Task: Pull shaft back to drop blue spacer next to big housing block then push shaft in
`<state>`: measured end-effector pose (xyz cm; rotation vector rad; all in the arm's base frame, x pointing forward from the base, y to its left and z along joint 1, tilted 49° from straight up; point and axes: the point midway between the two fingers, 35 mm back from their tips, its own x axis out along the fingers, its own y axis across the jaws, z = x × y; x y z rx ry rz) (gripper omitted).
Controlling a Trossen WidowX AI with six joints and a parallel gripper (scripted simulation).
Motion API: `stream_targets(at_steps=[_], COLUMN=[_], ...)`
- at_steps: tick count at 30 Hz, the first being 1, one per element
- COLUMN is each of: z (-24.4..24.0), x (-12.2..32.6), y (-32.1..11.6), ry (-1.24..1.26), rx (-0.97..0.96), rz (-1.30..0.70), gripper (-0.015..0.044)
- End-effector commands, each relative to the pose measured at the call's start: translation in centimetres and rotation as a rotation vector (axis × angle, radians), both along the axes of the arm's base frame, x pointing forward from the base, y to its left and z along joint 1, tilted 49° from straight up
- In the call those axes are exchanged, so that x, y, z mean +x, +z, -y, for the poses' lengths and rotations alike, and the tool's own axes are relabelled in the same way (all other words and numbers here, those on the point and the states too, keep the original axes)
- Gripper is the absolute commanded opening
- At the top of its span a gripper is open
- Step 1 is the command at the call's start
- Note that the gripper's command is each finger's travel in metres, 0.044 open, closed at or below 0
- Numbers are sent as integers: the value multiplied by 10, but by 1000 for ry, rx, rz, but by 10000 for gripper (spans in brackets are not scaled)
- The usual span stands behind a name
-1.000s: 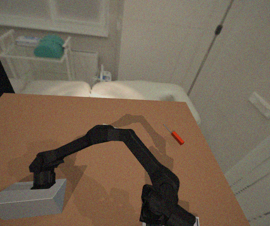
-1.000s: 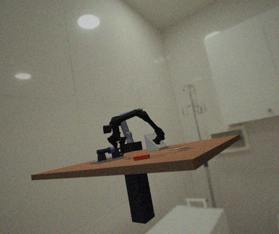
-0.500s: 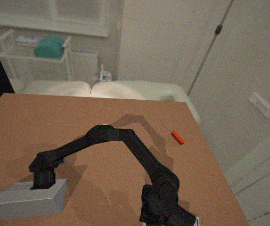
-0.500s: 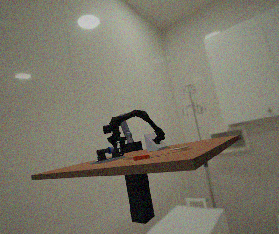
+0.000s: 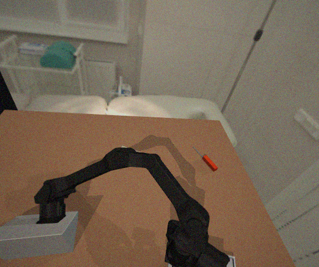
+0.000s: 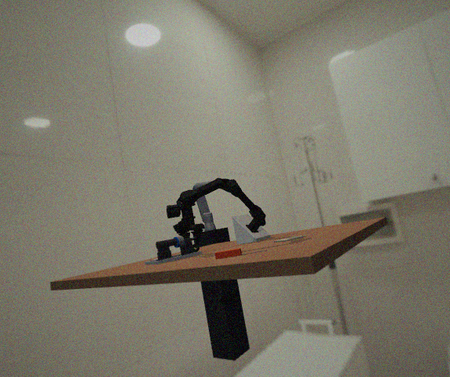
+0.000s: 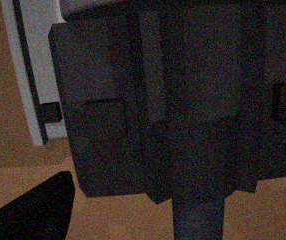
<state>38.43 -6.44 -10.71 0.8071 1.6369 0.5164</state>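
The wrist view is largely filled by a dark block [image 7: 198, 75]. The dark blue-grey shaft [image 7: 198, 222] sticks out of its lower side. My gripper [image 7: 179, 170] is open, with one finger on each side of the shaft and space between; nothing is held. In the exterior view a blue spacer [image 6: 177, 242] sits raised above the grey base plate [image 6: 151, 261], beside a dark block [image 6: 162, 250] at its left. Whether other spacers are on the shaft cannot be told. The top view shows the plate's white edge [image 5: 234, 261]; the arm hides the rest.
A screwdriver with a red handle [image 5: 210, 163] [image 6: 228, 253] lies on the wooden table [image 5: 67, 126] [image 6: 273, 269]. A grey angular box [image 5: 29, 244] [image 6: 241, 232] stands around or beside the arm's base. A thin pale flat thing [image 6: 290, 239] lies farther off. A black block [image 6: 217, 236] stands behind the arm.
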Motion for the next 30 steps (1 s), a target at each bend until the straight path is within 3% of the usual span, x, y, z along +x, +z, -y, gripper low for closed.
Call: stream_targets(at_steps=[1,6,22,30], z=[-2,-2,-1,-1], x=[-1,-1,-1,-1], y=[-1,-1,-1,-1], ry=[-6,-6,0,-1], rx=[4,4,1,2], rz=[-6,-6,-2,-3], gripper=[440,440,20,0])
